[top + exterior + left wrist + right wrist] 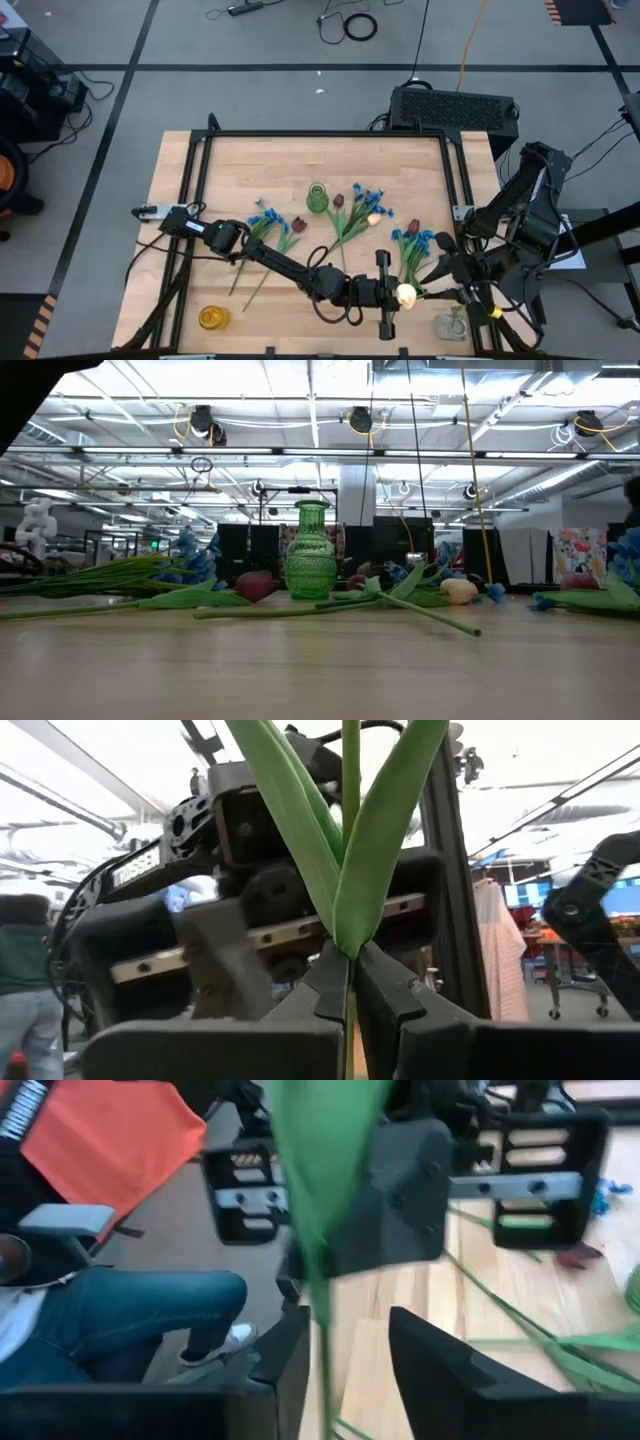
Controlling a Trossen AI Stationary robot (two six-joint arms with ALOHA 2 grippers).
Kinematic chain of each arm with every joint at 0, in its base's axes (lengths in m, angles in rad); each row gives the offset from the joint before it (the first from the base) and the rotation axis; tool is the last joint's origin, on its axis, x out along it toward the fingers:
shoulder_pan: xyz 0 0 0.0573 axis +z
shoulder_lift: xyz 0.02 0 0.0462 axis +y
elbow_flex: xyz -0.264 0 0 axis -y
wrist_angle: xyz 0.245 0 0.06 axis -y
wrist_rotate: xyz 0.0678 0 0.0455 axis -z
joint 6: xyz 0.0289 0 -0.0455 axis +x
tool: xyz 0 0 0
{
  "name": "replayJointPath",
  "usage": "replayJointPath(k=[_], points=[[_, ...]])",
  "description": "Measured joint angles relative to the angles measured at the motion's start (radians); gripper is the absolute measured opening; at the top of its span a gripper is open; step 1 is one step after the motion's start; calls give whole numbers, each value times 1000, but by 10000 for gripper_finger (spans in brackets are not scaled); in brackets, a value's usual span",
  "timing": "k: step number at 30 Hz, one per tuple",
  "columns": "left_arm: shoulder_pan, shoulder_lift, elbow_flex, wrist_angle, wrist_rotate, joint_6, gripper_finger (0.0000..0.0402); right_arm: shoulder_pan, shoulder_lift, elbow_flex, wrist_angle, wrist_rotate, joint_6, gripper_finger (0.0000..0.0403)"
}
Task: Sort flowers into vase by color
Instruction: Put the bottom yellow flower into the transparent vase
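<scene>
step: handover of cream-yellow tulip (405,294) at the table's near edge | left gripper (348,982): jaws clamped on its stem, apparently steadying it | right gripper (345,1342): jaws apart around the stem, likely to take it | clear vase (449,325): just beside, probable target | other flowers (352,212): lying around green vase (317,198)

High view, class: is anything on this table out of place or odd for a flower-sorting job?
Yes. The green vase and yellow vase hold no flowers; blue, red and cream flowers lie mixed on the table. Oddly, both tools meet on one cream tulip: the left tool grips its stem, the right tool straddles it open.
</scene>
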Motion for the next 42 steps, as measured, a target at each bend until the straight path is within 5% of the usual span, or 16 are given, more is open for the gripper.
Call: replayJointPath(k=[14,25,32,37,42], points=[[-5,-40,0,-77,-9,-47,9,-4,0,0,54,-22,-88,127],[-5,-47,0,-104,-22,-54,17,-30,0,0,49,-31,-105,8],[-19,-47,0,-98,-76,-26,125,-30,-27,0,66,-23,-107,4],[-59,-60,0,-102,-218,49,213,-31,-84,0,81,6,-115,3],[-102,-66,0,-105,-363,159,255,-22,-150,0,86,92,-153,2]])
